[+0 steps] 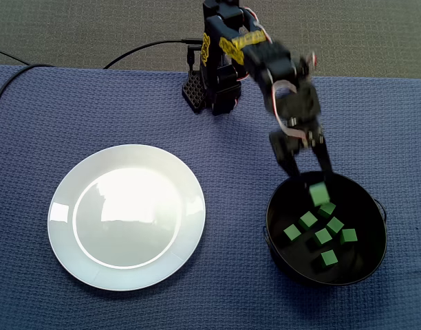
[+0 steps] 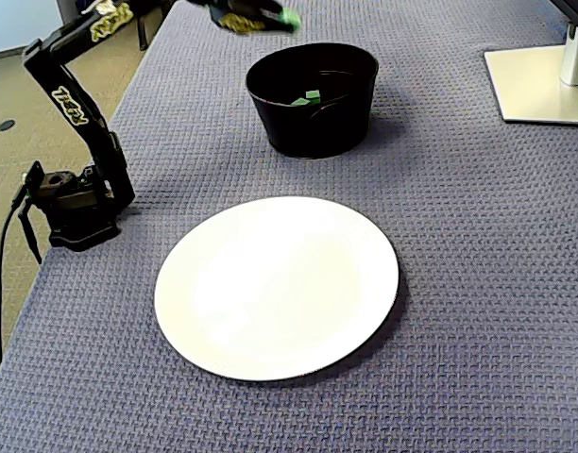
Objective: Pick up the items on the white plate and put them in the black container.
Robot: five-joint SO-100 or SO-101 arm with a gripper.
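Black two-finger pincer [image 1: 310, 175], blurred, hangs over the far rim of the round black container [image 1: 375, 206]. One green cube [image 1: 318, 194] sits at its tips. Grip state: holding the cube. Approx. seven more green cubes [image 1: 323, 236] lie inside the container. Round white plate [image 1: 66, 206] lies well apart, twd the left edge of the blue woven cloth [image 1: 231, 295] in this fixed view.

open blue cloth [image 1: 231, 275] separates white plate [image 1: 59, 220] from black container [image 1: 369, 206], whose raised wall sits under the jaws.
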